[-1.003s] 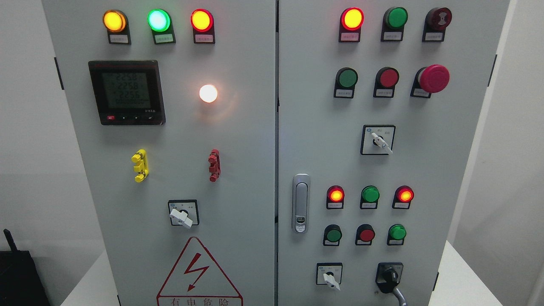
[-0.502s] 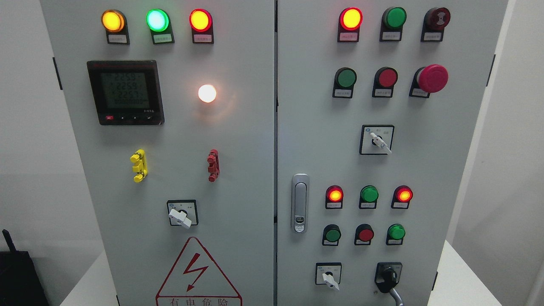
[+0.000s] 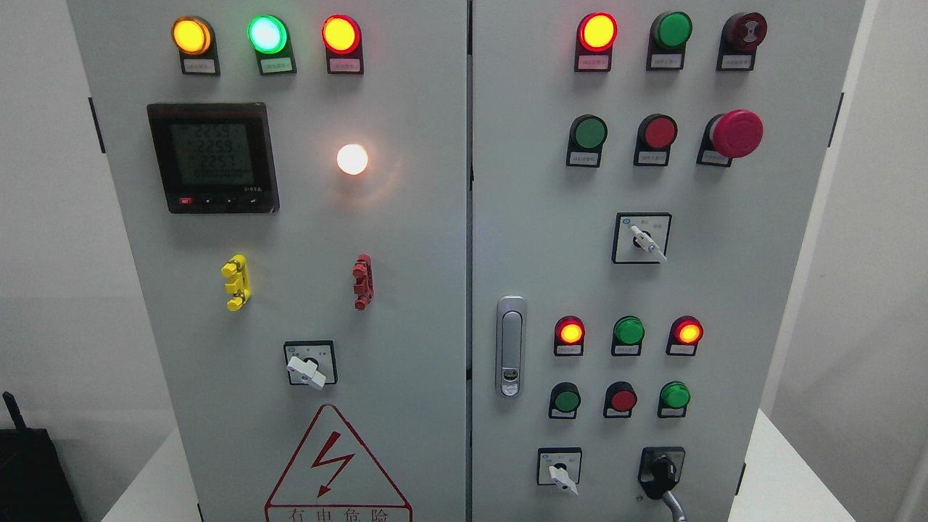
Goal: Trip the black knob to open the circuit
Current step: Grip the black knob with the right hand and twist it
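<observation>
The black knob (image 3: 661, 471) sits on a black square plate at the bottom right of the grey cabinet's right door (image 3: 536, 239). Only a thin grey curved part of my right hand (image 3: 674, 504) shows. It rises from the bottom edge and touches the knob's lower right side. The rest of that hand is out of frame. My left hand is not in view.
A white selector switch (image 3: 558, 475) sits just left of the knob. Above it are green and red push buttons (image 3: 622, 399) and lit lamps (image 3: 570, 332). A door latch (image 3: 510, 346) is on the door's left edge. A red mushroom button (image 3: 736, 133) is at the upper right.
The whole panel has shifted a few pixels to the left in the picture. The grey hand part stays against the knob's lower right.
</observation>
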